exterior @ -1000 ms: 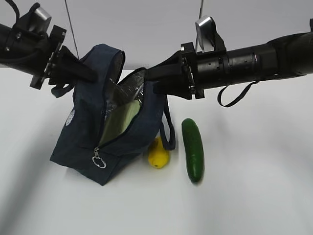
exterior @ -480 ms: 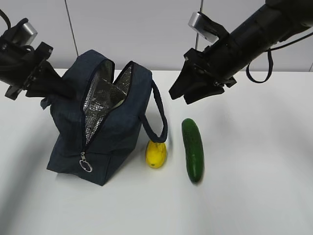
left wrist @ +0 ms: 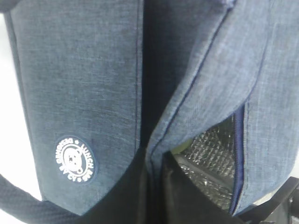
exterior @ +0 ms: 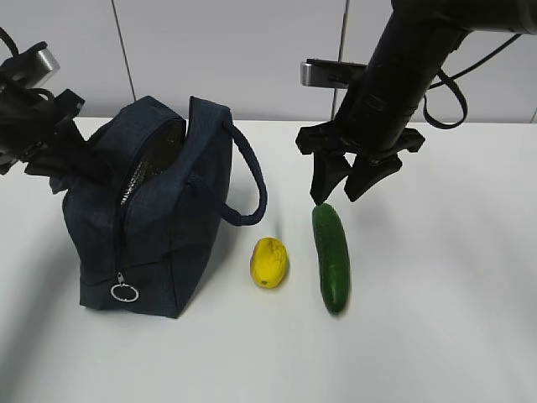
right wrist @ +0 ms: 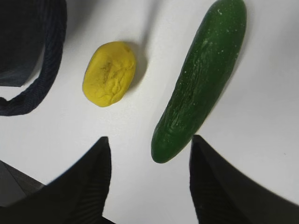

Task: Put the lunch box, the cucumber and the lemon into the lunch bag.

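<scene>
Right gripper (exterior: 342, 190) has swung down out of the bag (exterior: 159, 227), open, now over the cucumber's (exterior: 331, 256) far end, lemon (exterior: 268, 261) between. Left gripper (exterior: 80, 164) still pinches the bag's edge.

The right arm descends steeply from the upper right, its gripper (exterior: 341, 191) pointing straight down with both fingers spread wide and nothing between them. The left arm reaches in low from the left edge, its gripper (exterior: 84, 168) angled down and rightward, its fingers pinched together.
</scene>
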Robot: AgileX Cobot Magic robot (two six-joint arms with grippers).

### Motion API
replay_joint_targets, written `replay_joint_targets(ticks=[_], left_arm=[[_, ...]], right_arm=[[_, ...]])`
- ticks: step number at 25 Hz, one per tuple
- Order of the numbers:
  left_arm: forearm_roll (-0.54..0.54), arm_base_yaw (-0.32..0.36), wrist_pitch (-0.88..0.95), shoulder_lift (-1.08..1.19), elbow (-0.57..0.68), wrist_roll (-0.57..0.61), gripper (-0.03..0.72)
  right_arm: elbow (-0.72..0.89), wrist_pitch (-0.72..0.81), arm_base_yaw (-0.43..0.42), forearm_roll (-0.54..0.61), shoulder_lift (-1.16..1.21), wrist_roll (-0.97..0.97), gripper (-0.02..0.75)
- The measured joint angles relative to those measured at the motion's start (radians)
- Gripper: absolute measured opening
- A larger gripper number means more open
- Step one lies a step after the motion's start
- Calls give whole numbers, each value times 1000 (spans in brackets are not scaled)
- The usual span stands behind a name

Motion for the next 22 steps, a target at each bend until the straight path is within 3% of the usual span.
replay_joint_targets(ticks=[7,22], left_arm=[[64,0,27,0,-62,-30,11],[73,0,45,0,-82,-34,-3]], right_arm=[[0,0,6,-43,11,134,403],[-2,-54,50,-134,130,332,414]])
